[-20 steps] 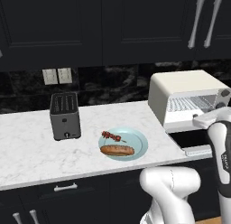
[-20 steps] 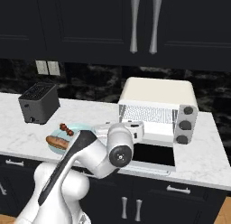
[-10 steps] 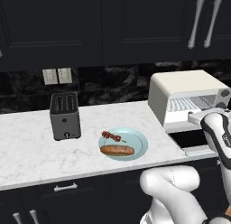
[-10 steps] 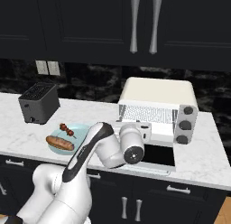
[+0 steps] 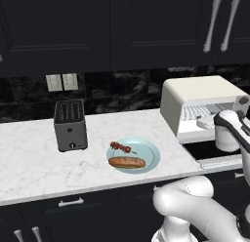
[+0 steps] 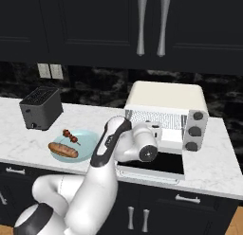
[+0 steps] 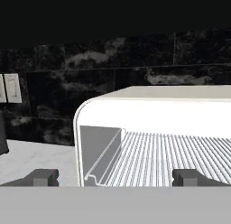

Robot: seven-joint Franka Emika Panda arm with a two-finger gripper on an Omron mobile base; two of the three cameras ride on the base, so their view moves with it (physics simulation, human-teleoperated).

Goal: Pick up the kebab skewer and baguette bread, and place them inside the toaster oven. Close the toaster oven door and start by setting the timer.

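Boxy cream toaster oven (image 6: 166,102), ribbed wire rack (image 7: 176,160)

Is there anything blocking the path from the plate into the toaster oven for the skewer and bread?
Nothing visible does. The toaster oven door is folded down and the wire rack is bare. The kebab skewer and baguette bread lie on the plate, left of the toaster oven.

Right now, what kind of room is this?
A kitchen, it seems: a marble counter under dark cabinets, carrying a toaster, an open toaster oven and a plate of food.
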